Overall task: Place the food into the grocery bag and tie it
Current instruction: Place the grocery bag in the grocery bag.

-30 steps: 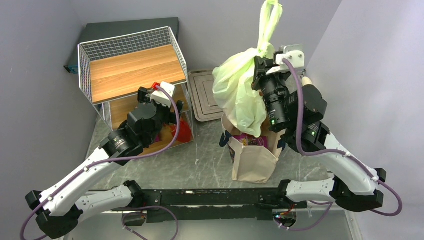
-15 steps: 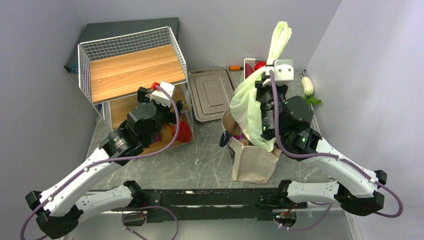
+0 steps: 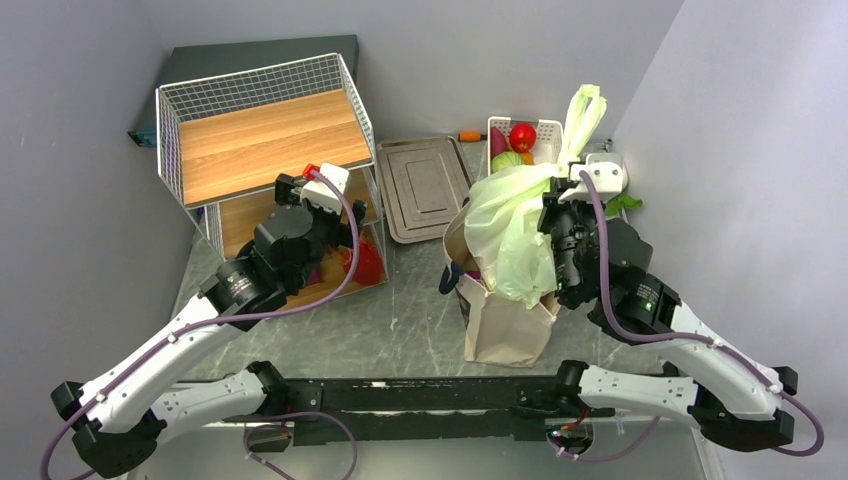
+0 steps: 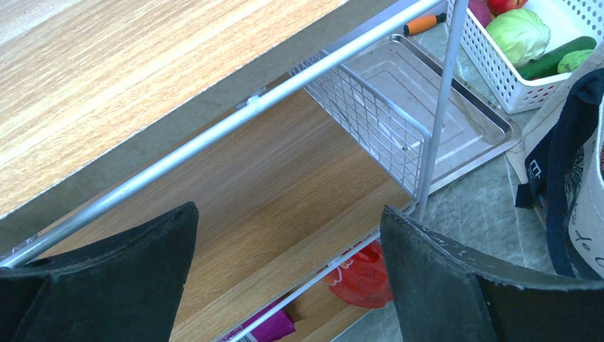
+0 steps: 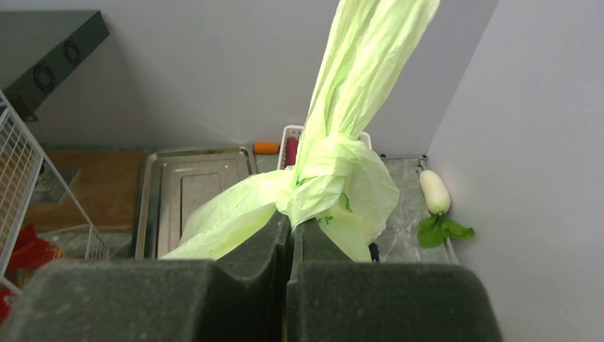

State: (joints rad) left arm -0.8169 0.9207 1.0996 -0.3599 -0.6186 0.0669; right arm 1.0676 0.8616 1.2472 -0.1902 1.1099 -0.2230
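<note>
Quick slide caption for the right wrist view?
Right gripper, jaws shut on the knotted grocery bag, handles standing above; metal tray and white vegetable behind.

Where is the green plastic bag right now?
In the top view, the grocery bag hangs on the right side, pinched near its knot by the right gripper, over the beige tote.

- Wire rack (image 3: 255, 90) fills the table's (image 3: 410, 320) far-left corner.
- Canvas tote (image 3: 505, 325), grocery bag (image 3: 505, 215) over it, and white basket (image 3: 545, 126) crowd the right.
- The middle strip lies open.

Table (image 3: 410, 320), perhaps marble: rack (image 3: 260, 130), tray (image 3: 425, 190), tote (image 3: 505, 325)
</note>
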